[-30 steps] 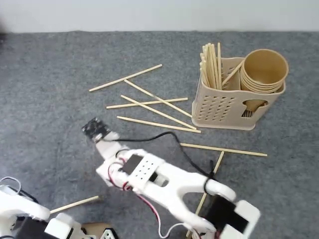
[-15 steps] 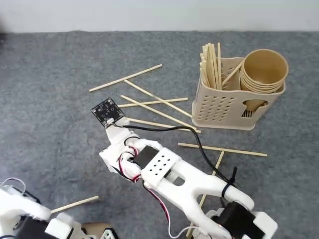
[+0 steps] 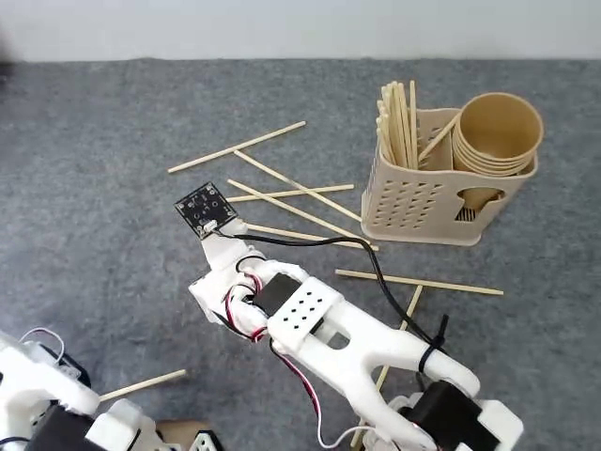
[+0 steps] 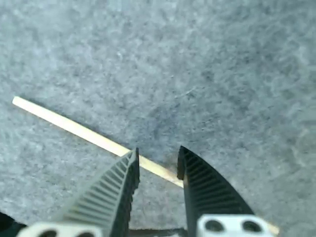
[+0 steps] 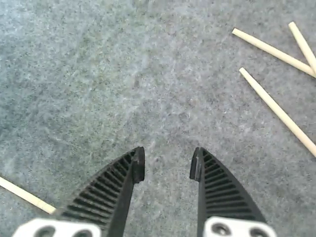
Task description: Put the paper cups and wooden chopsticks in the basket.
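Note:
A beige perforated basket (image 3: 421, 202) stands at the back right, holding stacked paper cups (image 3: 498, 132) and several upright chopsticks (image 3: 398, 120). Several loose wooden chopsticks (image 3: 296, 186) lie fanned on the grey carpet to its left, and two more (image 3: 418, 282) lie in front of it. My right gripper (image 5: 168, 160) hangs open over bare carpet, with chopstick ends (image 5: 276, 111) off to one side. My left gripper (image 4: 158, 160) is open low over the carpet, and a single chopstick (image 4: 74, 129) passes between its fingertips. That chopstick (image 3: 141, 385) lies at the front left.
The right arm (image 3: 310, 324) stretches from the front right across the middle, its camera board (image 3: 207, 209) close to the fanned chopsticks. The left arm (image 3: 38, 390) sits at the front left corner. A pale wall (image 3: 300, 28) runs behind the carpet.
The right arm has swung away from the front edge toward the fanned chopsticks, mostly in the first half second. The left arm has barely shifted.

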{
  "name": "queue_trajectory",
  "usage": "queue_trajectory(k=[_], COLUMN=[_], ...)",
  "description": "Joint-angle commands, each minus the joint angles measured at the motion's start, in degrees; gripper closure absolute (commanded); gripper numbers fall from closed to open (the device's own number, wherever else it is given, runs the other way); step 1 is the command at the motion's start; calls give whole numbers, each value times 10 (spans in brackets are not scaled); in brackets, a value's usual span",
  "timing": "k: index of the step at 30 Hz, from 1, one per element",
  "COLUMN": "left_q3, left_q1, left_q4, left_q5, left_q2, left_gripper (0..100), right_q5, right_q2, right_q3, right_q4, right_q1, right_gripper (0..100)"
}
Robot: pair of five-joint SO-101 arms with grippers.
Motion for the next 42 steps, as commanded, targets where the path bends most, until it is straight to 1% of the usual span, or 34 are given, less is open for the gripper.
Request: queue_trajectory(k=[1,5,7,10,12,14,19,23,27,32,36,40,42], left_q3=[-33,-73,-95,-109,-103,-79,18,51,54,58,41,-4,-29], left_q1=[1,-1,-13,-31,-45,-58,-59,-59,-59,-59,-58,-33,-31], left_q4=[27,88,118,133,114,79,-20,-79,-86,-86,-89,-88,-86], left_q5=[-33,-77,-100,-130,-148,-165,-231,-266,-293,-305,-302,-302,-280], left_q2=[-26,-26,-26,-26,-26,-26,-27,-27,-27,-27,-30,-32,-32], left_gripper=[870,870,870,870,870,873,874,874,874,874,874,874,874], right_q5=[-4,-4,-4,-4,-4,-4,-3,-4,-4,-3,-3,-3,-3], right_q2=[-36,-36,-36,-36,-36,-36,-36,-36,-36,-35,-32,-31,-31], right_q3=[-5,-5,-5,-4,-4,-4,-4,-4,-4,-4,-4,-4,-4], right_q4=[6,6,6,6,6,6,6,6,6,2,2,2,2], right_q1=[7,7,7,7,7,7,7,12,13,13,13,13,13], right_gripper=[827,827,827,827,827,827,827,827,827,827,827,827,827])
